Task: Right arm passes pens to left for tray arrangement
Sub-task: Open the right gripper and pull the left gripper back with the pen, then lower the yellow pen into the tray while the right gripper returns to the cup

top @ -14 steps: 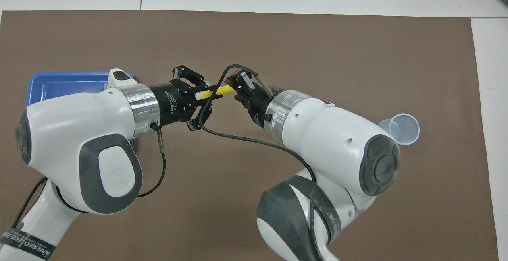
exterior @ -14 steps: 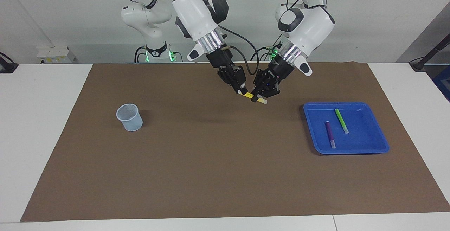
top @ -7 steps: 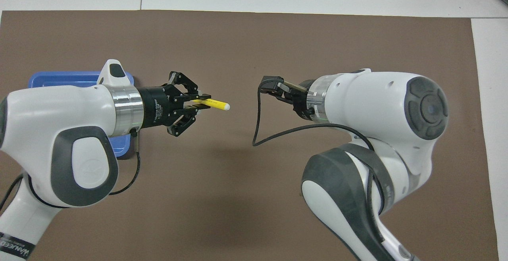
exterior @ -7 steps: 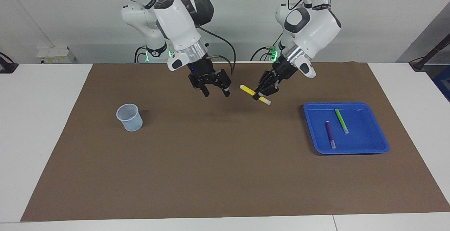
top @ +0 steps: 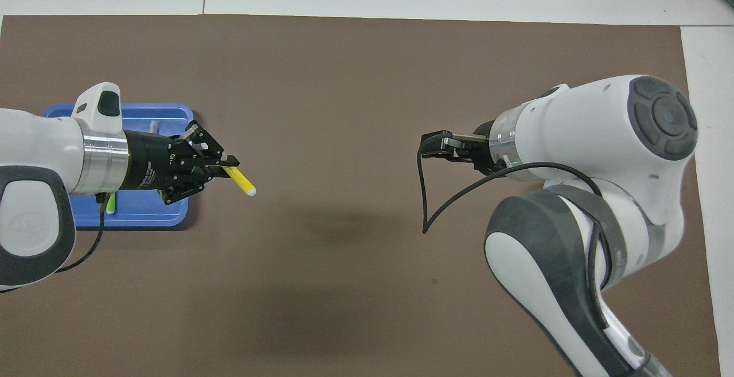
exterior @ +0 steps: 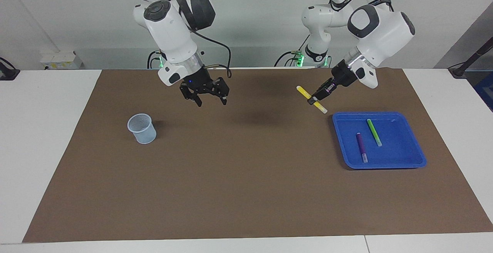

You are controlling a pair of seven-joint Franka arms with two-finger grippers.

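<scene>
Facing view: left gripper (exterior: 316,99) jaws clamp yellow pen (exterior: 311,99) beside tray (exterior: 418,151); right gripper (exterior: 210,99) jaws wide near cup (exterior: 142,129).

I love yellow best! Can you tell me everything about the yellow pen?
The yellow pen is a short, slim marker, bright yellow with a pale whitish tip, and it looks like smooth plastic. The left gripper is shut around its middle, so both ends stick out. It hangs tilted in the air over the brown mat, close beside the blue tray but not over it. Only the gripper's fingers touch it.
</scene>
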